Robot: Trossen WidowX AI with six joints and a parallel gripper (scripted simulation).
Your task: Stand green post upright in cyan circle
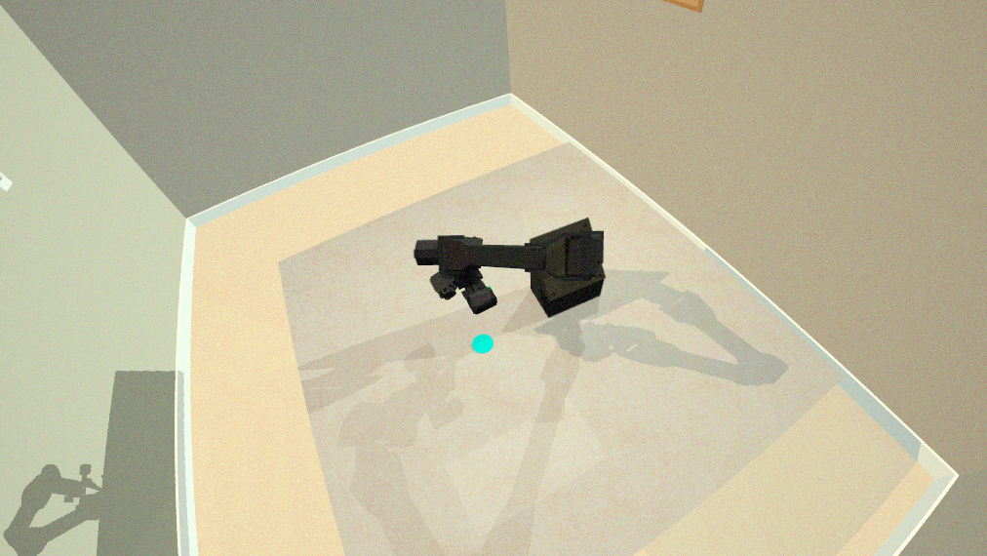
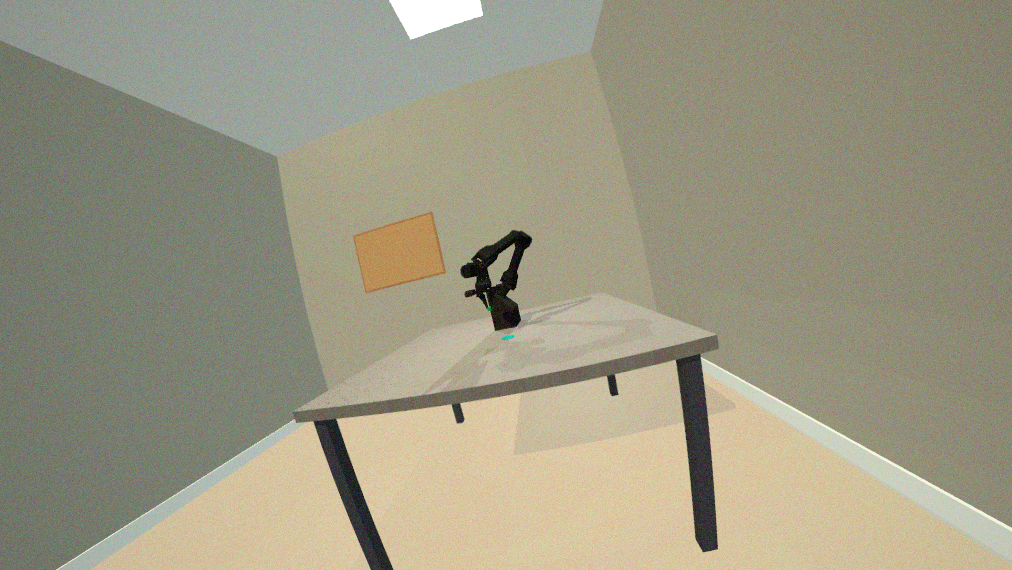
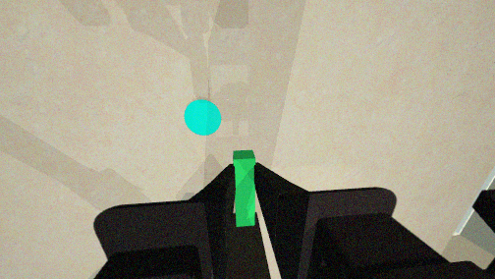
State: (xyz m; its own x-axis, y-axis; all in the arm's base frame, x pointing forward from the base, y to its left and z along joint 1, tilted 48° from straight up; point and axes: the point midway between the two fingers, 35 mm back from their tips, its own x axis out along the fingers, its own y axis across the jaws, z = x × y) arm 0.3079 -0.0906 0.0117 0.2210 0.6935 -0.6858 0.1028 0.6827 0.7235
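Note:
The green post (image 3: pixel 245 193) (image 2: pixel 488 308) is held between the fingertips of my gripper (image 3: pixel 244 168), which is shut on it. In the wrist view one dark end face of the post points up the picture, away from the gripper. In the top view only a speck of green shows beside the dark fingers. The post is in the air above the table; its exact tilt is too small to tell. The flat cyan circle (image 1: pixel 483 343) (image 2: pixel 507 337) (image 3: pixel 202 117) lies uncovered on the table, up and left of the post in the wrist view.
The arm's black base (image 1: pixel 568 293) (image 2: pixel 504 313) stands on the table (image 1: pixel 690 414) (image 2: pixel 396 375), to the right of the gripper in the top view. Shadows of the arm fall across the table top and partly over the circle. No other objects show on the table.

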